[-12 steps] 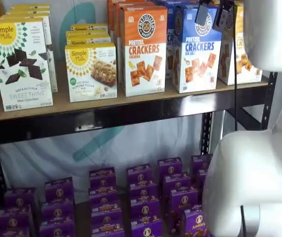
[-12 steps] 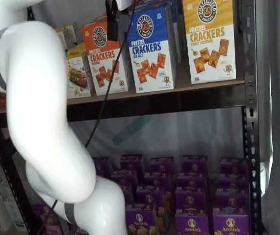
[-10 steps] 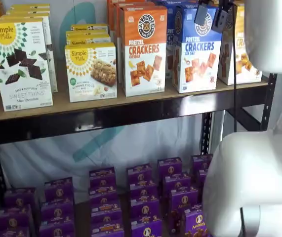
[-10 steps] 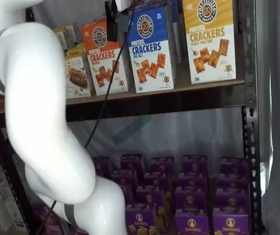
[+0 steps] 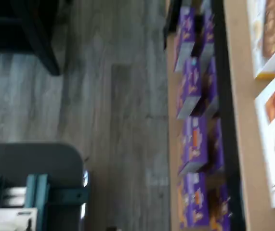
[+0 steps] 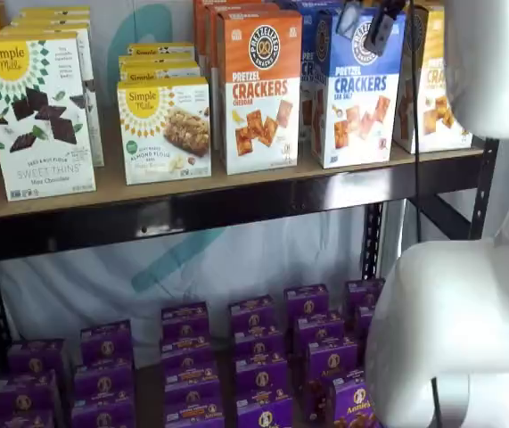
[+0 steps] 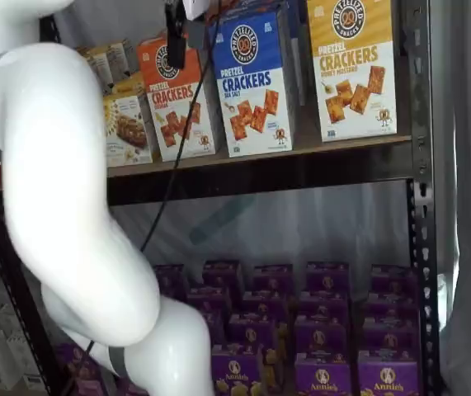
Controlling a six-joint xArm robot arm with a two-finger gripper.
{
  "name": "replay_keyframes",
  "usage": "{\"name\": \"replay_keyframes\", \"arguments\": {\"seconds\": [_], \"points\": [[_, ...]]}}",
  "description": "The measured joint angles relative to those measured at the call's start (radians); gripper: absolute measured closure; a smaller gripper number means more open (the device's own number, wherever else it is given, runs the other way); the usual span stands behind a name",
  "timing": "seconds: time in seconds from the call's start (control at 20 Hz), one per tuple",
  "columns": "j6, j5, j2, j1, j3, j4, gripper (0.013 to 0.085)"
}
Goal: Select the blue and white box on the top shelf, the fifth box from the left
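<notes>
Shelf views: claw [image 6: 367, 22] fingers apart before blue and white box [image 6: 358, 87] in one, orange box in the other, top shelf [image 6: 236, 207] rail clear below.

The gripper [image 6: 365, 22] is cut off by the top edge in both shelf views, and its fingers cover part of the logo on the blue and white box [image 6: 357, 89] in one of them. The wrist view is blurred; the box fronts there are perhaps the crackers.
</notes>
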Motion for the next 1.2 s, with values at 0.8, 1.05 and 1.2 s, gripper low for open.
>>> {"name": "replay_keyframes", "arguments": {"seconds": [0.8,1.05,1.2], "points": [[-0.01,-0.433,-0.049,-0.013,0.081,0.068,0.013],[-0.039,-0.396,0.059,0.01,-0.017,-0.034,0.013],[-0.054,-0.367,0.115,0.009,-0.064,-0.064,0.013]]}}
